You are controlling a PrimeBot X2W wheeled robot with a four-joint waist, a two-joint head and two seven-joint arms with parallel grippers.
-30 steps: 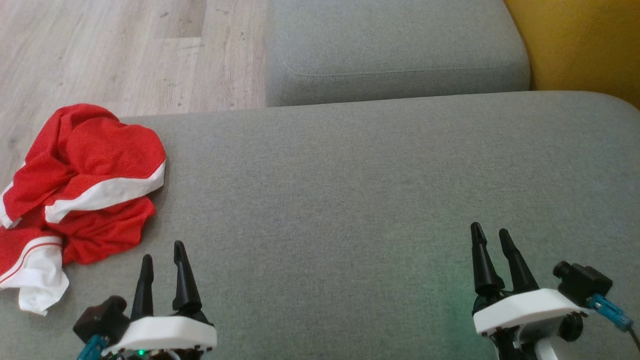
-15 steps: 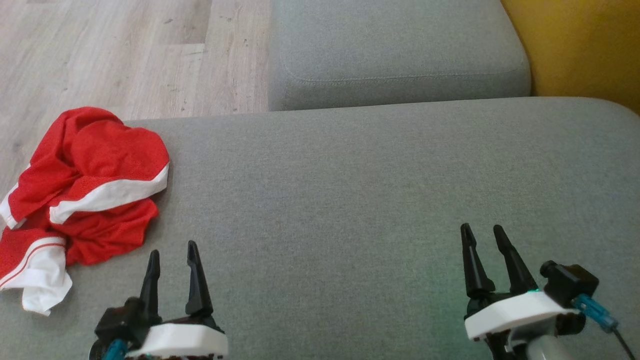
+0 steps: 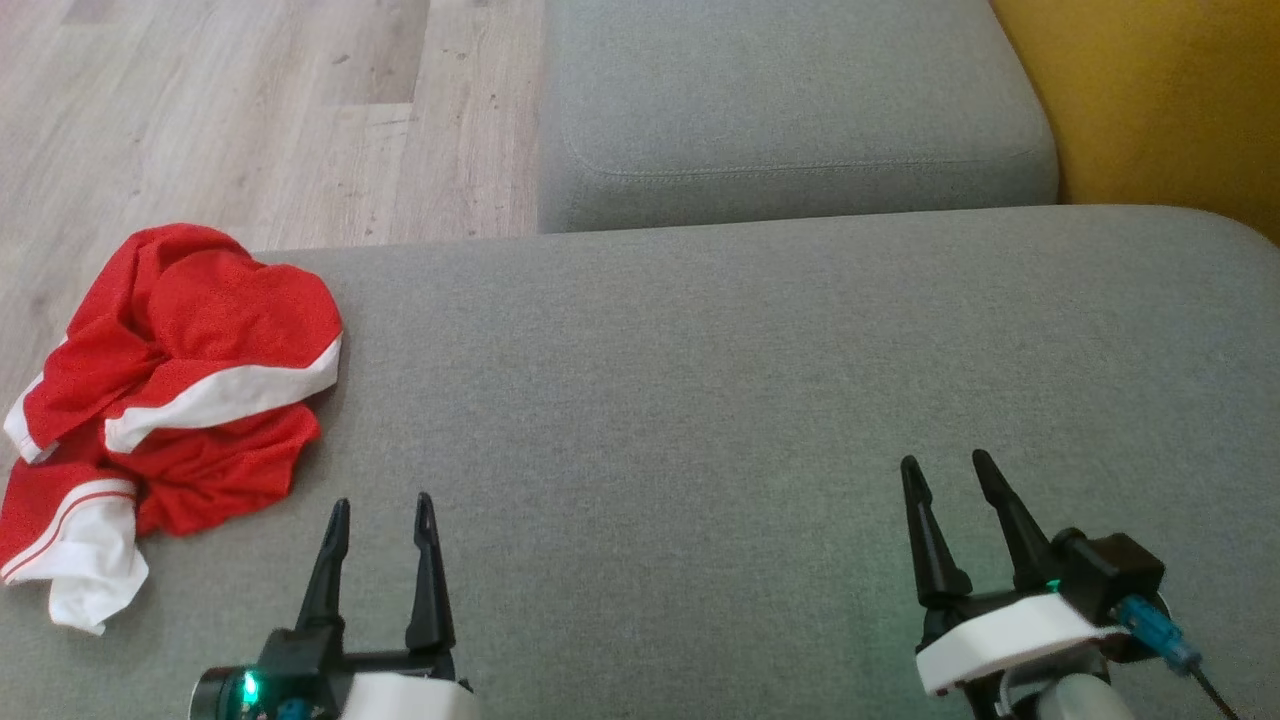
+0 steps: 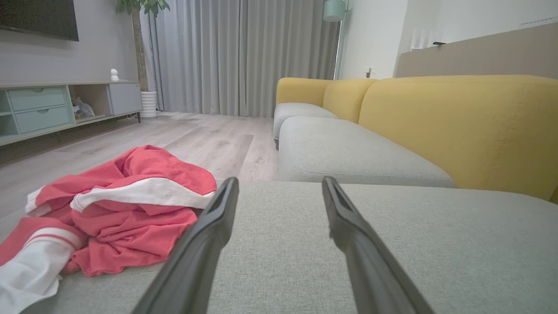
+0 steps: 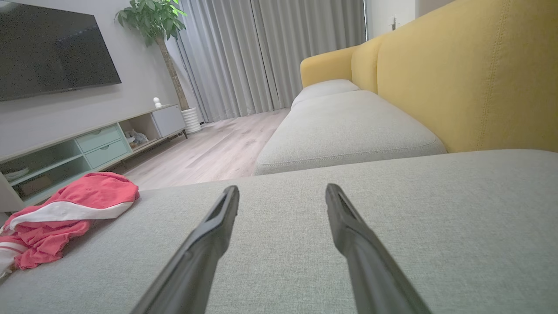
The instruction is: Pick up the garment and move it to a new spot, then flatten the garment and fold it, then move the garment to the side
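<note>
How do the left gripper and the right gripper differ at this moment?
The left gripper sits close beside the red garment; the right gripper is far from it, across the grey cushion. The left gripper's fingers point straight up the head view; the right gripper's lean leftward. Both are open and hold nothing.

1. The garment [image 3: 215, 330] is red with white bands.
2. The seat cushion [image 3: 700, 400] is plain grey.
3. The backrest [image 3: 1150, 100] is mustard yellow.
4. My fingers [image 3: 430, 600] are black.
5. The floor [image 3: 250, 120] is pale wood grain.
</note>
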